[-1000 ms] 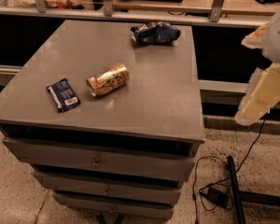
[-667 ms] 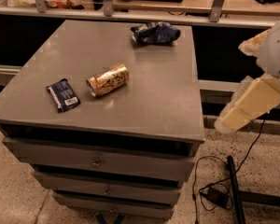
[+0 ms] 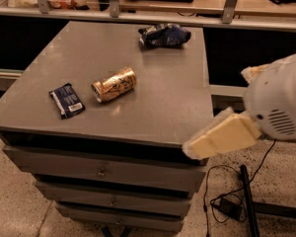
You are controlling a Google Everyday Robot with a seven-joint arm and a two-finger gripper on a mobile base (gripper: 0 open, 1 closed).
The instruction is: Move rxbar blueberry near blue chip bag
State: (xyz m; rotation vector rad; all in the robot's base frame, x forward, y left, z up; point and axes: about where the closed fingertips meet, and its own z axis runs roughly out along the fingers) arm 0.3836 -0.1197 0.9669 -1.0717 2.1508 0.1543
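At the table [image 3: 163, 93] front right corner hangs the gripper [image 3: 222, 135], state unclear; rxbar blueberry [image 3: 67, 100] near left edge

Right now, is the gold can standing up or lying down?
Lying down: the gold can rests sideways on the table. The gripper hangs by its front corner.

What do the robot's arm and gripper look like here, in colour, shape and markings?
The arm is a bulky, rounded white housing at the right edge, with dark vent slots and a small dark dot. The gripper, by the front right corner of the table, is a flat, tapered cream-yellow piece. No cables or labels show on either.
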